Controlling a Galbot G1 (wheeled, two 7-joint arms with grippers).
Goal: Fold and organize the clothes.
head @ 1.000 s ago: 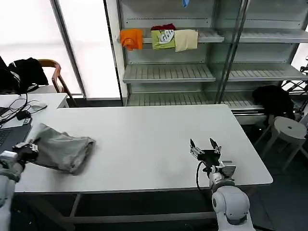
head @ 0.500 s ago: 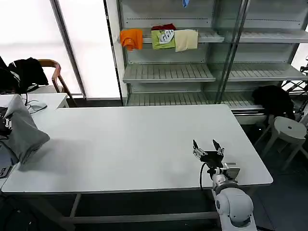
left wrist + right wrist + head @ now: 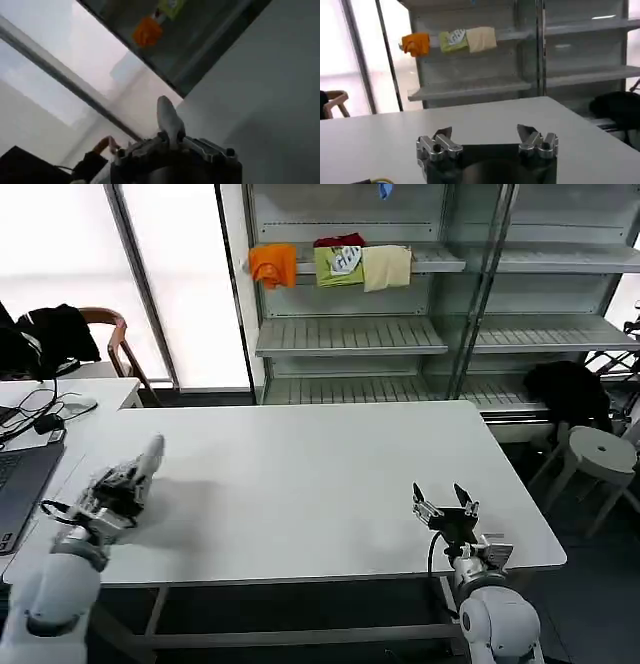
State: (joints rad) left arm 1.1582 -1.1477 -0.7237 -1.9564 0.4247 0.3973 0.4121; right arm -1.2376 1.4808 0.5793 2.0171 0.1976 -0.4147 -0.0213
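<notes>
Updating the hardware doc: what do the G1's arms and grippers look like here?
Both arms are rounded light grey shells. The right gripper has a black body, silver metal finger mounts and dark pointed jaws, with a black cable looping behind it. The left gripper has a black body, silver metal finger mounts, dark jaws and a dark cable at its wrist.

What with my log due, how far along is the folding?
Not done: the grey shirt here a second ago is off the table. In hand: the grey shirt; left gripper holds it over the table's left side, right gripper waits, jaws open. Left: the grey shirt to fold.
</notes>
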